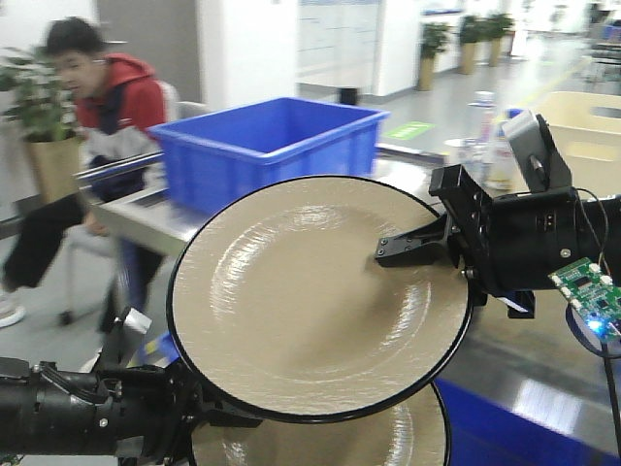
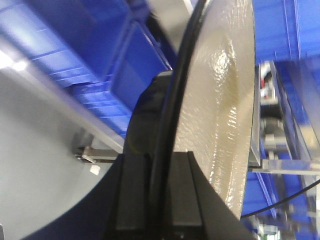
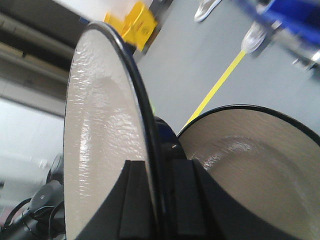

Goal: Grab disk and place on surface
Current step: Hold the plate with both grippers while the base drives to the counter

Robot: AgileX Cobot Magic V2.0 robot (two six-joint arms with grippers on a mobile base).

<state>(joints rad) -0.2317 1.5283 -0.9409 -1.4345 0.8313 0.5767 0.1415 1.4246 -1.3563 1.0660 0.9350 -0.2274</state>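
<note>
The disk [image 1: 301, 291], a cream plate with a thin black rim, hangs tilted in the air with its face toward the front camera. My right gripper [image 1: 383, 254] is shut on its right rim. In the right wrist view the rim [image 3: 145, 120] runs edge-on between the jaws of that gripper [image 3: 162, 167]. My left gripper [image 1: 218, 408] reaches in from the lower left and is shut on the rim of a second plate; the left wrist view shows that plate [image 2: 225, 100] edge-on in that gripper [image 2: 167, 160]. This second matching plate [image 1: 330, 442] [image 3: 260, 160] is held in the air just below the disk. The black surface is out of view.
A blue bin [image 1: 272, 146] stands on the metal conveyor frame [image 1: 146, 218] behind the disk. A person in a red hoodie [image 1: 107, 107] sits at the back left. A cream tub [image 1: 582, 126] and bottles [image 1: 485, 136] are at the back right.
</note>
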